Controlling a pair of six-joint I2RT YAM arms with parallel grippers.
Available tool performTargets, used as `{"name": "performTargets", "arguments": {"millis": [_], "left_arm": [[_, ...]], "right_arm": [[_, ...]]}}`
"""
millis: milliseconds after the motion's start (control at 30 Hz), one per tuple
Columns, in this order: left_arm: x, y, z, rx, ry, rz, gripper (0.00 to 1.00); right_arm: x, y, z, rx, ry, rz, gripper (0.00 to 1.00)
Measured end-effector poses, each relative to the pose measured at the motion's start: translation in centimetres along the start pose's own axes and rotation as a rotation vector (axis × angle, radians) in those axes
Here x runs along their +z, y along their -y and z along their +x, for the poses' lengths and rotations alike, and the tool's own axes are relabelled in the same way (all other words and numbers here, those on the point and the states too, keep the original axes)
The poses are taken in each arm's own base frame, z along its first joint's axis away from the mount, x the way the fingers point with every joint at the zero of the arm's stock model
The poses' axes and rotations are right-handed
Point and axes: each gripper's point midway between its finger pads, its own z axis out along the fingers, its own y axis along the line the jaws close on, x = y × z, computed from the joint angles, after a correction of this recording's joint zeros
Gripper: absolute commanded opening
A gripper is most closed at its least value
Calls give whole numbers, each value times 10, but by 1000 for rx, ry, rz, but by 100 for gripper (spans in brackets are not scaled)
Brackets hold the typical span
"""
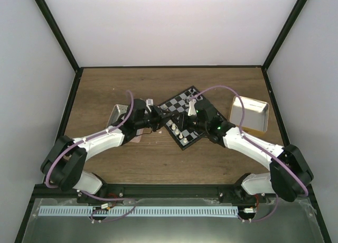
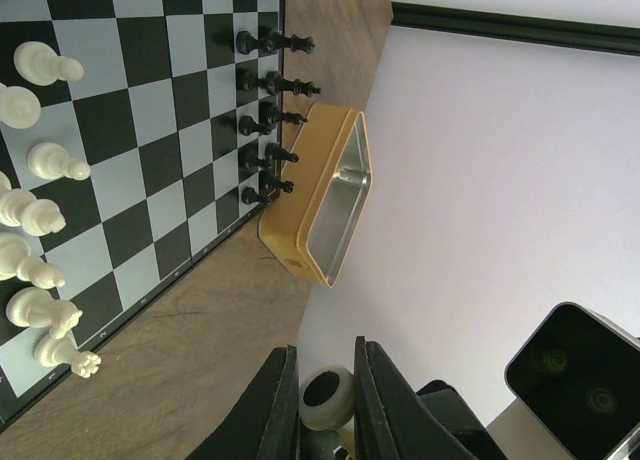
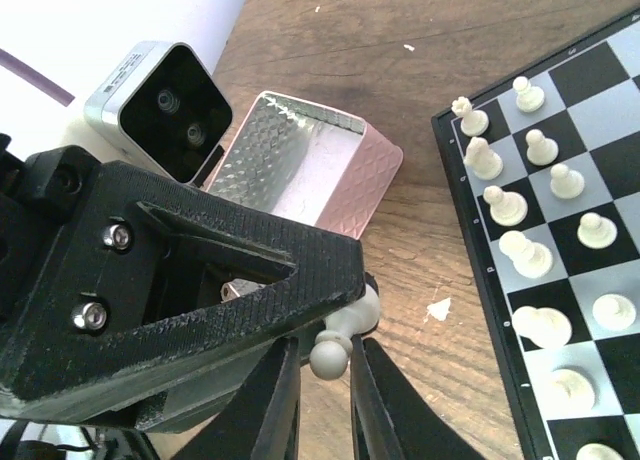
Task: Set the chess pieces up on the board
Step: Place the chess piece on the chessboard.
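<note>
Pawn [image 3: 330, 352], cream-white, between right jaws, gripped by left jaws

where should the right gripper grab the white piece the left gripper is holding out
The narrow neck behind its round head, coming from the head end: the white piece pokes head-first out of the left gripper, which covers its base, and the right gripper faces that head.

A robot lab cell: white panels [image 1: 169, 26] in a black frame [image 1: 53, 29] enclose a wooden table [image 1: 158, 164] bearing two bolted arms [image 1: 100, 142].
</note>
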Motion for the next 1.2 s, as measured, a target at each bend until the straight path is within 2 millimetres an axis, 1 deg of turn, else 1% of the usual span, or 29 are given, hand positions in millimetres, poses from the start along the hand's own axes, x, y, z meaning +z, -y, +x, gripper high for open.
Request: {"name": "performTargets", "arguments": {"millis": [67,167,233,300,433,700,767,800,900,1000,1100,1200], "left_arm": [[0,1,1,0,-2,1,9],[0,2,1,1,-2,3,9],[0,2,1,2,-2,3,9],[0,1,1,2,-3,2,9],[0,1,2,5,-4,2,9],[1,4,2,20,-5,6,9],[1,7,2,26,-6,11,10],[1,8,2,29,-6,13,12],[1,10,2,35,-8,17,29],[1,10,3,42,-10,12,43],[1,6,2,55,-7,-8,50],[-2,2,-4,86,26,-46,52]], "right_arm": [[0,2,-1,-1,6,10,15],[-1,4,-2,-6,15,25,23],[-1,7,-3,-13,19,39,24],[-1,8,-3,-22,20,49,21],[-2,7,-3,-60,23,51,13],[-5,4,-6,-189,28,45,1],[-6,3,-7,-225,33,46,1],[-6,3,-7,-237,34,45,1],[-8,2,-9,-270,40,45,1],[-10,1,-11,-284,49,48,1],[-15,3,-13,-285,58,74,1],[-19,14,-10,-269,47,134,1]]}}
